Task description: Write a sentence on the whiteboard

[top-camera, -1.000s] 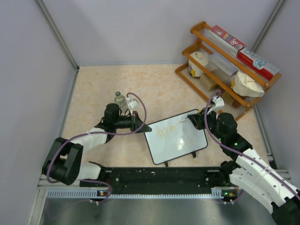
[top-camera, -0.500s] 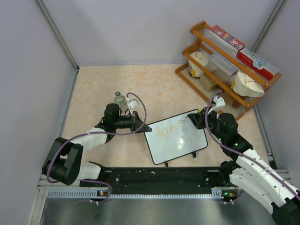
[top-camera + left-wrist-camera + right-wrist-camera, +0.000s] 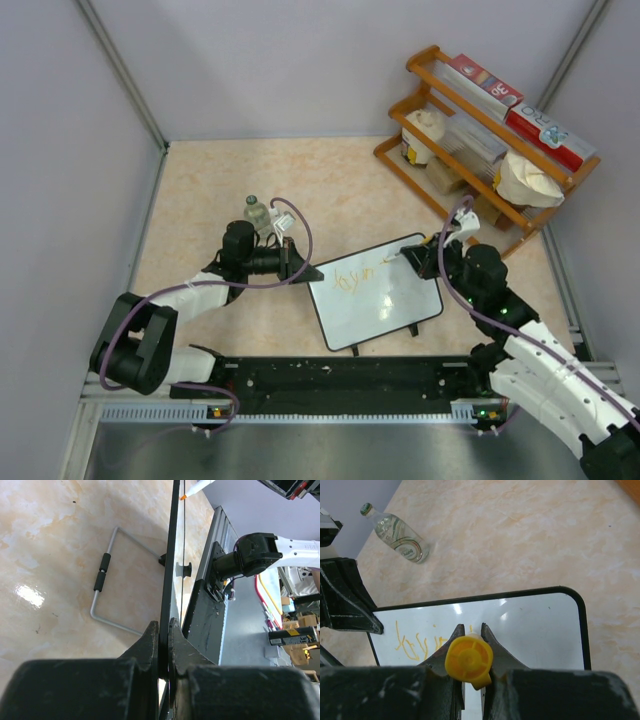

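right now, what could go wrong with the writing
1. The left claw pinches only the thin edge of the whiteboard. Pressure from the marker could make the board pivot or slip, skewing the sentence.
2. The right claw holds the marker tip close to the board's far corner, so this line may run out of room.
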Action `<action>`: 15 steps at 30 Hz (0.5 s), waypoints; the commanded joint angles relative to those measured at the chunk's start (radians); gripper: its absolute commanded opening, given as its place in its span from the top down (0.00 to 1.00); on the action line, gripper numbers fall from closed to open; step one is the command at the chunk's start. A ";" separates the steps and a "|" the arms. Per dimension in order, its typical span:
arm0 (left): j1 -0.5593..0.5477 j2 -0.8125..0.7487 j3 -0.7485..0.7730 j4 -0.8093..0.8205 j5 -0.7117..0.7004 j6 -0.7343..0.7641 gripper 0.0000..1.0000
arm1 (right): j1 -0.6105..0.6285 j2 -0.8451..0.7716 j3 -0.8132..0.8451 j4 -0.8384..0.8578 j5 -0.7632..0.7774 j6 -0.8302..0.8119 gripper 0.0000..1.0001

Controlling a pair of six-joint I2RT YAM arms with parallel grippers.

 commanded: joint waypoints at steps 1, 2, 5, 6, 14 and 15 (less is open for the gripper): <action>0.002 0.031 -0.028 -0.063 -0.134 0.137 1.00 | -0.011 -0.026 -0.015 -0.018 -0.005 0.003 1.00; 0.002 0.031 -0.028 -0.063 -0.134 0.137 1.00 | -0.009 -0.026 -0.018 -0.021 -0.007 0.004 1.00; 0.004 0.031 -0.028 -0.063 -0.134 0.137 1.00 | -0.009 -0.029 -0.026 -0.030 -0.012 0.004 1.00; 0.002 0.031 -0.028 -0.063 -0.134 0.137 1.00 | -0.009 -0.033 -0.028 -0.032 -0.013 0.004 1.00; 0.002 0.031 -0.028 -0.063 -0.136 0.137 1.00 | -0.009 -0.060 -0.045 -0.067 -0.018 0.000 1.00; 0.002 0.029 -0.028 -0.063 -0.136 0.137 1.00 | -0.009 -0.061 -0.046 -0.070 -0.018 0.000 1.00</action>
